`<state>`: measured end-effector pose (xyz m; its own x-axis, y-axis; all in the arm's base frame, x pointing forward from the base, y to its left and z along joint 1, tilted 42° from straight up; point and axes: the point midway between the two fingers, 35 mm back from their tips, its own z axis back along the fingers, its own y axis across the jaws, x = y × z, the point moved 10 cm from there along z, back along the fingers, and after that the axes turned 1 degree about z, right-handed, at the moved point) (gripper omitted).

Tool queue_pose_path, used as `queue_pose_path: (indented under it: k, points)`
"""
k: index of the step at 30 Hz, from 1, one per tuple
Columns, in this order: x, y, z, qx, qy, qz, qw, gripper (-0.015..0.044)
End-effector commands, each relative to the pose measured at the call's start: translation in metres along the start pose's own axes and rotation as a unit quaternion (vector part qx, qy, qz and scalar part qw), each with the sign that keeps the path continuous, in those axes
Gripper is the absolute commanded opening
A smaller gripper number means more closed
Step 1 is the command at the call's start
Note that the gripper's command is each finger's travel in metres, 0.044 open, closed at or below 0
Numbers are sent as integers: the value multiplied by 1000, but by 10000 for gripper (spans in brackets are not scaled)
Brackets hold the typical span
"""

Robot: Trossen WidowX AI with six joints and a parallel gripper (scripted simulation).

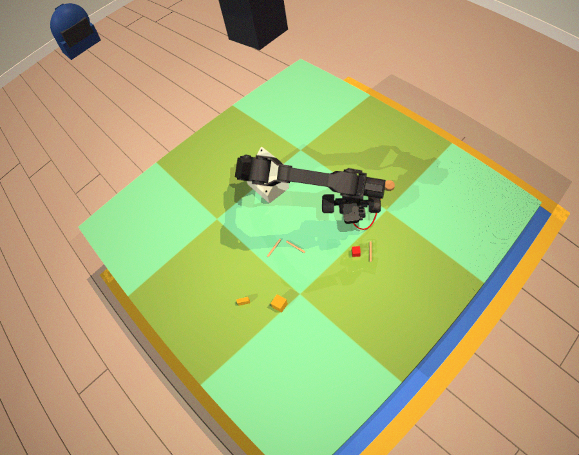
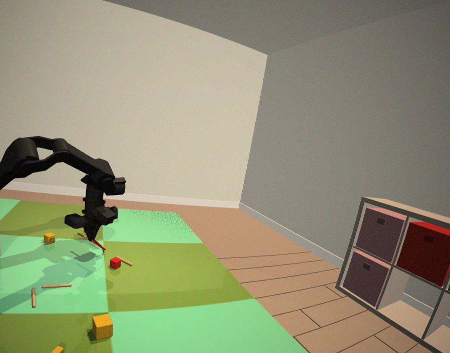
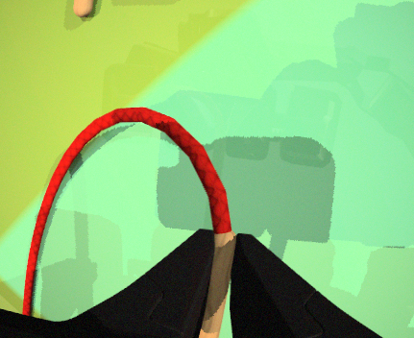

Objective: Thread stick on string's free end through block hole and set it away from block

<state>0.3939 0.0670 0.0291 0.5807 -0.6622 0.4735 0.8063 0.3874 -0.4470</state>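
Note:
My gripper (image 2: 91, 239) (image 3: 222, 246) is shut on the thin wooden stick (image 2: 81, 235) (image 3: 221, 271), at its string end, and holds it above the table. In the exterior view the stick's free end points left, toward the wooden block. The red string (image 1: 364, 228) (image 2: 98, 244) (image 3: 131, 114) curves in a loop from the stick's end. The round wooden button (image 1: 389, 185) is just beyond the arm in the top view; the gripper hides it in the exterior view. The block with the hole (image 2: 49, 238) stands left of the gripper, apart from the stick; the arm hides it in the top view.
A red cube (image 1: 355, 251) (image 2: 115, 262) lies beside a loose stick (image 1: 370, 251) (image 2: 124, 261). Two more loose sticks (image 1: 274, 247) (image 1: 295, 246) lie farther left. An orange cube (image 1: 278, 302) (image 2: 102, 326) and a small orange block (image 1: 242, 300) lie farther off.

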Motion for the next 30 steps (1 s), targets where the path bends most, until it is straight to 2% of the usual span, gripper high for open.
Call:
queue_pose_path:
  k: [1,30]
  points:
    - [6,0,0,0,-2,0,1000,0]
    - [29,-6,-5,-1,-4,-1,1000,0]
